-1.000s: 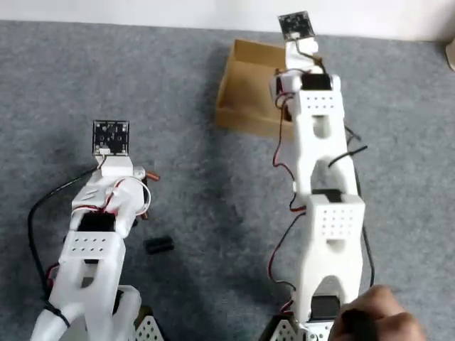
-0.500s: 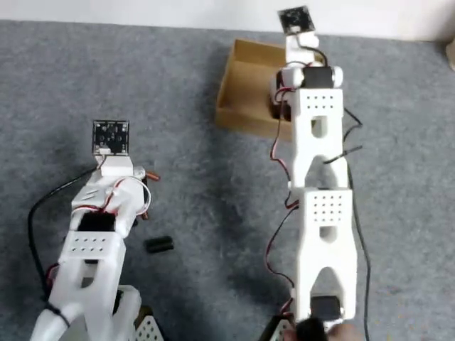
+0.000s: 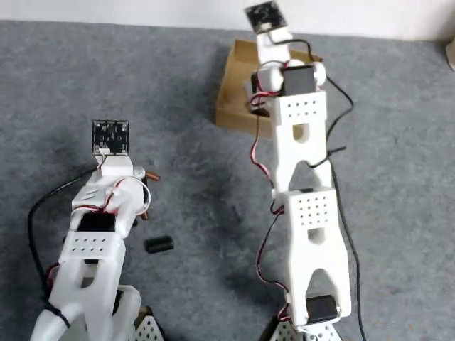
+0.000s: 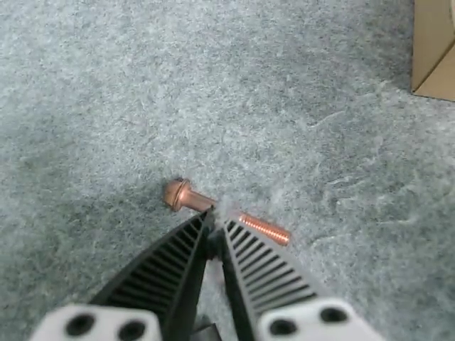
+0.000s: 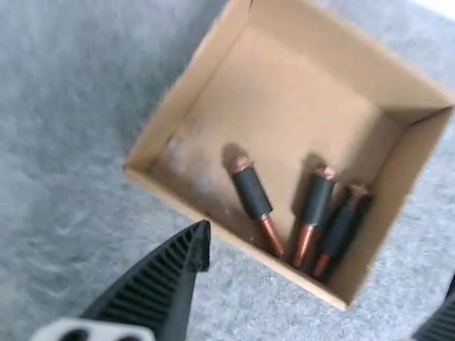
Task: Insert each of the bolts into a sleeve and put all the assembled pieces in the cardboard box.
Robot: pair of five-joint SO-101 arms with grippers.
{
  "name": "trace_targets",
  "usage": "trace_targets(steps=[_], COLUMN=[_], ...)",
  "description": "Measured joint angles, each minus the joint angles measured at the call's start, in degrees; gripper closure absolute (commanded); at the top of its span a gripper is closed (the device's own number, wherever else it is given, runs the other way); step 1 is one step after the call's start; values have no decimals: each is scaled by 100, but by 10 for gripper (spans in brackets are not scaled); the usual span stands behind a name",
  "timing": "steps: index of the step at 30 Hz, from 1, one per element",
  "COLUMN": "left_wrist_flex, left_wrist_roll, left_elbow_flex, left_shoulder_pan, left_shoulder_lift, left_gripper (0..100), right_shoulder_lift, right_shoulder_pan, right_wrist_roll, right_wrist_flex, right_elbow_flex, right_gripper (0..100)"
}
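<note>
Bolts are mostly dealt with, by my reckoning: two bolts and two sleeves are still outside the box.

From above, the bolts poke out beside my left arm on the grey tabletop [image 3: 199, 185]. One black sleeve [image 3: 159, 244] lies apart from them, nearer my base. My right arm stretches out over the cardboard box [image 3: 238, 85] at the far side.

From my left wrist, one bolt [image 4: 186, 198] lies flat on the tabletop, head one way and thread the other. My left fingers [image 4: 178, 266] are drawn nearly together, tips right over its shank. They grasp nothing, and I cannot tell whether the tips touch it.

From my right wrist, my right fingers [image 5: 170, 280] are spread wide and empty above the box's near wall. Inside lie three assembled pieces [image 5: 250, 193] [image 5: 318, 202] [image 5: 341, 229] side by side on the box floor, each a black sleeve with copper showing at both ends.

So I judge three pieces done and boxed. What is left is to get both bolts into sleeves and carry both pieces to the box.
</note>
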Motion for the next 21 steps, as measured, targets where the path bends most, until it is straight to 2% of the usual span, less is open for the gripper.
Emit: trace_targets(steps=[6, 13, 17, 21], left_wrist_flex=[0, 0, 0, 0], left_wrist_roll=[0, 0, 0, 0], left_elbow_flex=[0, -79, -149, -167], left_shoulder_pan=[0, -62, -185, -211], left_shoulder_lift=[0, 0, 0, 35], left_gripper=[987, 987, 986, 986], right_shoulder_lift=[-1354, -3218, -4580, -6154], right_shoulder_pan=[9, -44, -237, -536], right_wrist_roll=[-413, -475, -475, -484], right_wrist_flex=[9, 9, 9, 9], right_elbow_flex=[-9, 167, 1591, 3842], right_gripper=[549, 549, 549, 549])
